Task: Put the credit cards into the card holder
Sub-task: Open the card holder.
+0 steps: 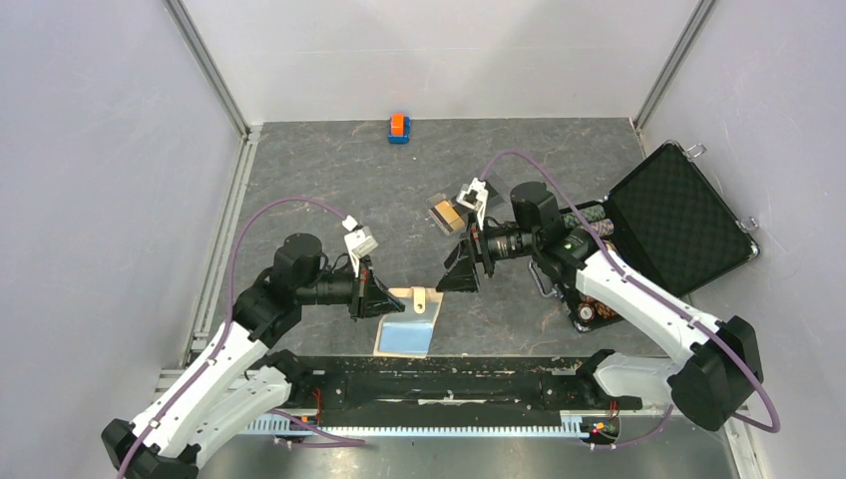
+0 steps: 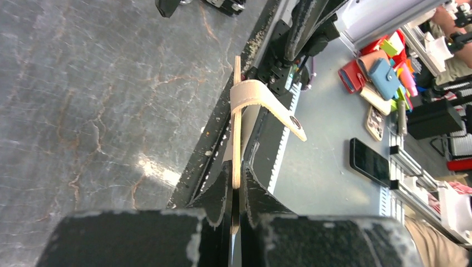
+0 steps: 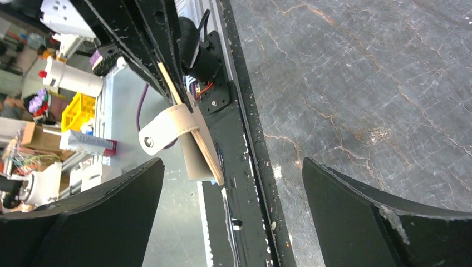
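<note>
My left gripper (image 1: 377, 295) is shut on the edge of the tan card holder (image 1: 415, 299) and holds it above the table's near edge. A light blue panel lies inside the holder's near end. In the left wrist view the holder (image 2: 236, 133) is edge-on between my fingers, its tab (image 2: 268, 104) curling right. My right gripper (image 1: 459, 271) is open and empty, just right of the holder. The holder (image 3: 198, 149) and its tab (image 3: 162, 130) lie ahead of the right gripper (image 3: 231, 167). A small stack of gold and black cards (image 1: 446, 214) lies on the table behind.
An open black foam-lined case (image 1: 678, 215) stands at the right with poker chips (image 1: 589, 311) in it. A small orange-and-blue block (image 1: 399, 128) sits at the back. The black rail (image 1: 449, 384) runs along the near edge.
</note>
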{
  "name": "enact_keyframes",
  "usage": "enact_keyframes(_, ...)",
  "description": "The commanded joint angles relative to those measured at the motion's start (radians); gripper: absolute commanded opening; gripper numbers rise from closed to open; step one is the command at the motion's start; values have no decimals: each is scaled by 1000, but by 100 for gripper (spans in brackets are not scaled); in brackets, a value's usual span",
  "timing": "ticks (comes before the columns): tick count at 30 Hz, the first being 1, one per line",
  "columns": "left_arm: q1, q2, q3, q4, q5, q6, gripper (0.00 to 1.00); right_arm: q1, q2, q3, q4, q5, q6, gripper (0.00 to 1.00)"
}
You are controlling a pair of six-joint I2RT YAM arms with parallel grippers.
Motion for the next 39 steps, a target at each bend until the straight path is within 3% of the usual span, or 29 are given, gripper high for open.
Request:
enact_keyframes(1, 3, 26, 60, -27, 113, -58, 2, 41, -18, 59, -88, -26, -120, 98)
enact_keyframes(8, 3, 49, 71, -25, 143, -71, 2, 158, 44, 92, -109, -24, -146, 98)
enact_keyframes(15, 3, 50, 66, 65, 149, -142, 2, 189, 14, 34, -91, -30, -157, 98)
enact_keyframes(21, 3, 52, 55, 129, 153, -214, 2, 210, 15, 3, -1, -49, -103, 77)
enact_keyframes(29, 3, 39, 44, 135, 154, -241, 2, 223, 31, 3, 63, -63, -69, 68)
enact_keyframes(33, 3, 27, 37, 132, 150, -248, 2, 223, 63, 34, 62, -88, -71, 47)
enact_keyframes(36, 3, 11, 29, 125, 128, -248, 2, 224, 81, 45, 56, -103, -71, 14)
enact_keyframes(37, 3, 5, 26, 118, 109, -244, 7, 224, 83, 43, 56, -101, -68, 2)
enact_keyframes(38, 2, -2, 26, 108, 87, -241, 21, 223, 83, 40, 58, -99, -62, 0)
enact_keyframes(39, 3, -12, 25, 95, 48, -238, 41, 223, 82, 34, 59, -90, -52, 0)
